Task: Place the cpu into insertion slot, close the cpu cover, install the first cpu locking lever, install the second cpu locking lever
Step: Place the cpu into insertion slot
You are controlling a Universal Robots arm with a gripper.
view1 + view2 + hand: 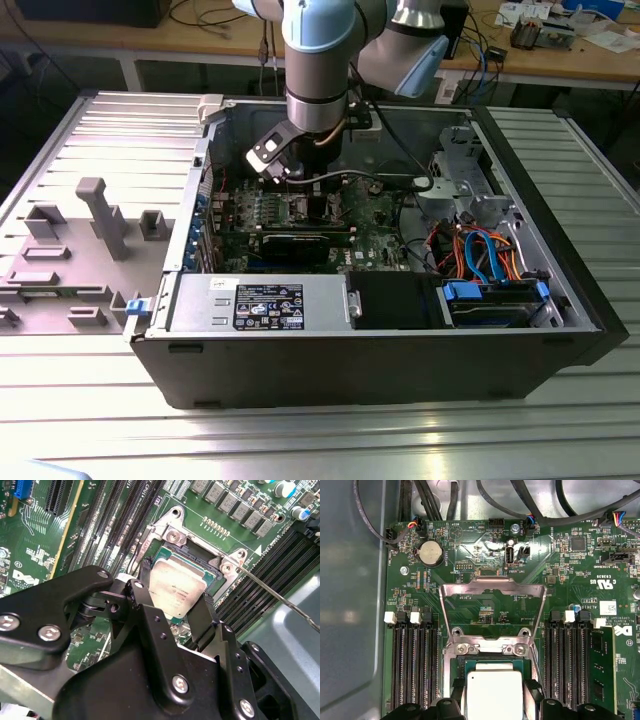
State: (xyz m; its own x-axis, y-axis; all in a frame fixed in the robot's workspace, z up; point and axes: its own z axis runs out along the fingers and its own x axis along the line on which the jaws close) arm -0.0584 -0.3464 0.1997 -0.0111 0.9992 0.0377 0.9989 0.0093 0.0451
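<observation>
The cpu (176,584) (492,692), a silver-topped square chip, sits between the black fingers (204,611) of my gripper (174,594) (493,687), which is part open around it. It is level right over the insertion slot (199,555) (489,659); whether it rests in the slot I cannot tell. The cpu cover (492,586), a silvery frame plate, is swung fully open and lies back over the green board beyond the hinge. A thin wire locking lever (280,597) stands free beside the slot. In the exterior view my gripper (308,188) reaches down into the open computer case.
Long black memory slots (412,665) (567,665) flank the socket on both sides. Cables (480,255), a power supply (260,300) and a drive bay (495,300) fill the case (350,370). A grey fixture plate (90,230) lies at the exterior view's left.
</observation>
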